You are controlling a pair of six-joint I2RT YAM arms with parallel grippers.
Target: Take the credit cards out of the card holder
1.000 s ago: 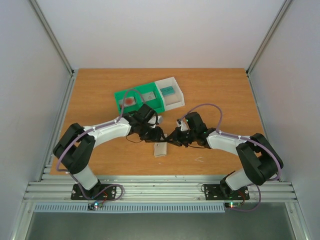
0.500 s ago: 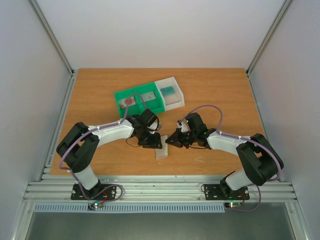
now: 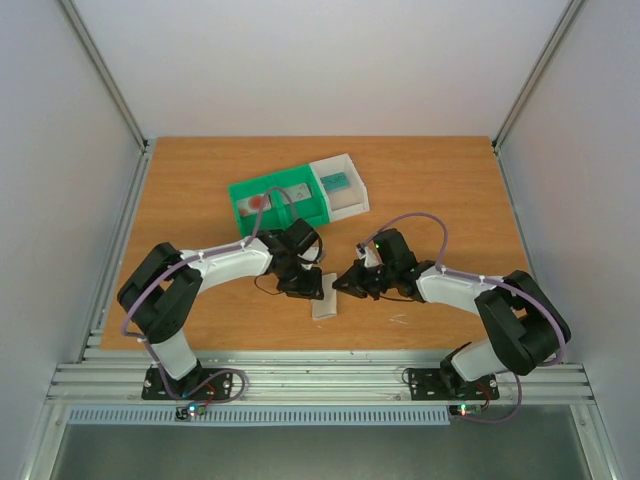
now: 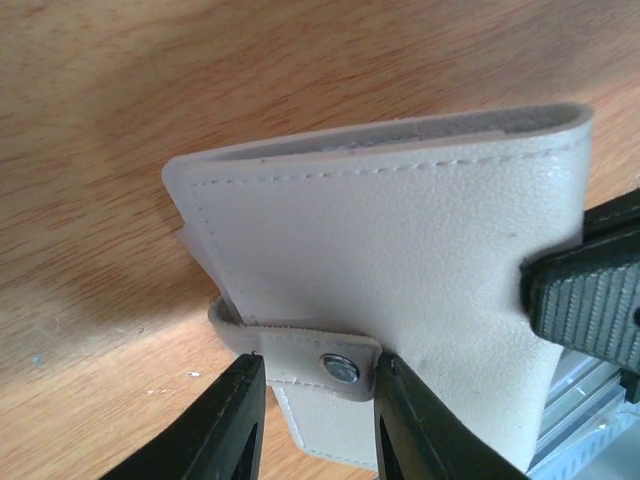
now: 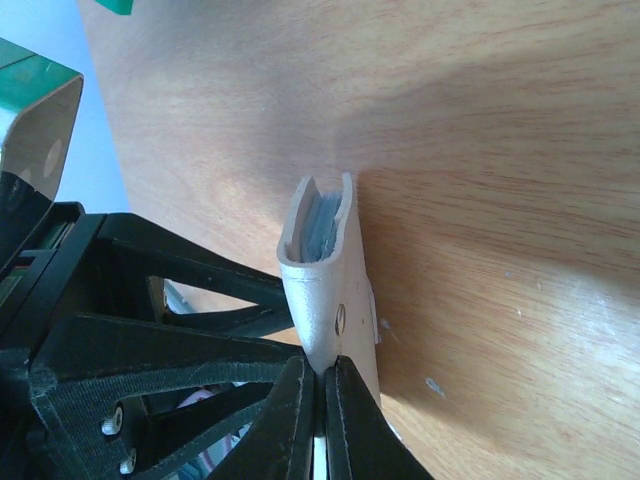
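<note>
Judging by its grained, stitched beige skin, the card holder (image 4: 400, 260) would handle light, soft and bendy, best pinched at an edge. It sat toward six o'clock on the wooden table (image 3: 440, 190), with the credit cards (image 5: 322, 225) showing inside. The right gripper (image 5: 322, 375) was clamped on its folded edge, and the left gripper (image 4: 318, 375) stood partly apart astride the snap tab (image 4: 300, 350).

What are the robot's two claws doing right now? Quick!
Left gripper: open, jaws apart around the tab of the card holder.
Right gripper: closed, pinching the card holder's edge.
</note>
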